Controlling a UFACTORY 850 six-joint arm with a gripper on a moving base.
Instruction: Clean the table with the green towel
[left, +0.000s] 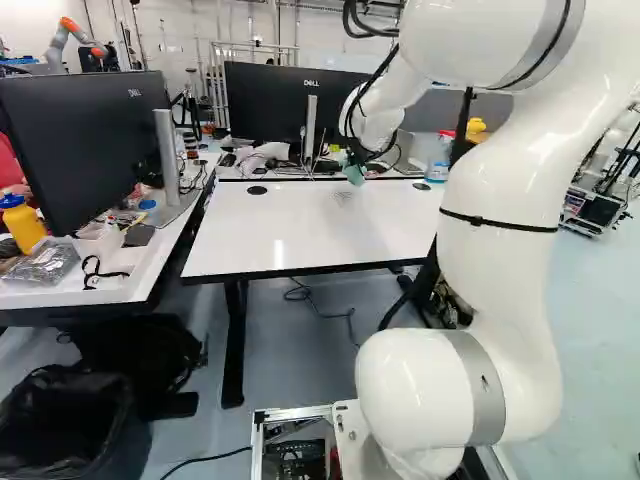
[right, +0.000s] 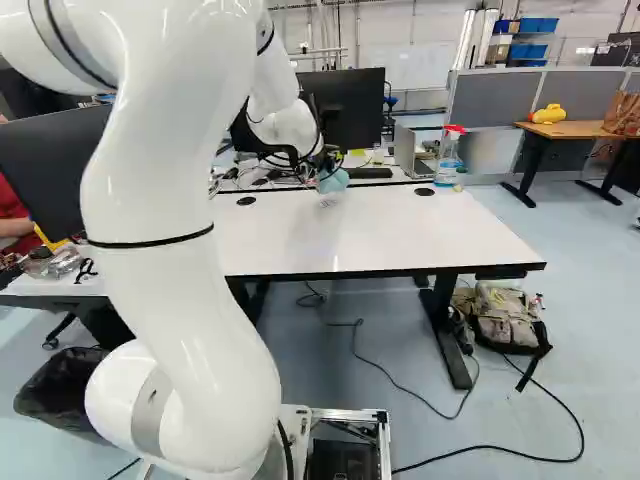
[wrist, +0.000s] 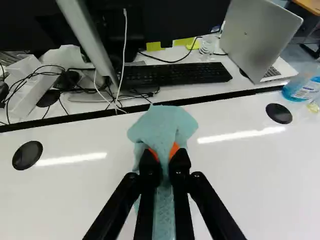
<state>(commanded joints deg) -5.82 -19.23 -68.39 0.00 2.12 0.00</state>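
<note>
"Where's the cloth?"

"Upper middle of the right base view: the gripper (wrist: 164, 159) has the green towel (wrist: 162, 122) pinched between its fingers, over the white table's (right: 390, 235) far part. Spray bottle (right: 448, 168), upper right."

"Wiping yet?"

"Starting a stroke, I'd guess; no contact yet. Next: press lightly, sweep towards the base."

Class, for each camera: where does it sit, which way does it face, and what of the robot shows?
Left base view: on the moving base, behind-left of the white arm, facing ahead and slightly down over the white-topped table; arm right of middle.
Right base view: behind-right, facing likewise; arm left of middle.
Wrist view: on the wrist, facing along the black two-fingered gripper and teal cloth towel.
Base views share the arm; all three, table and towel.
</note>
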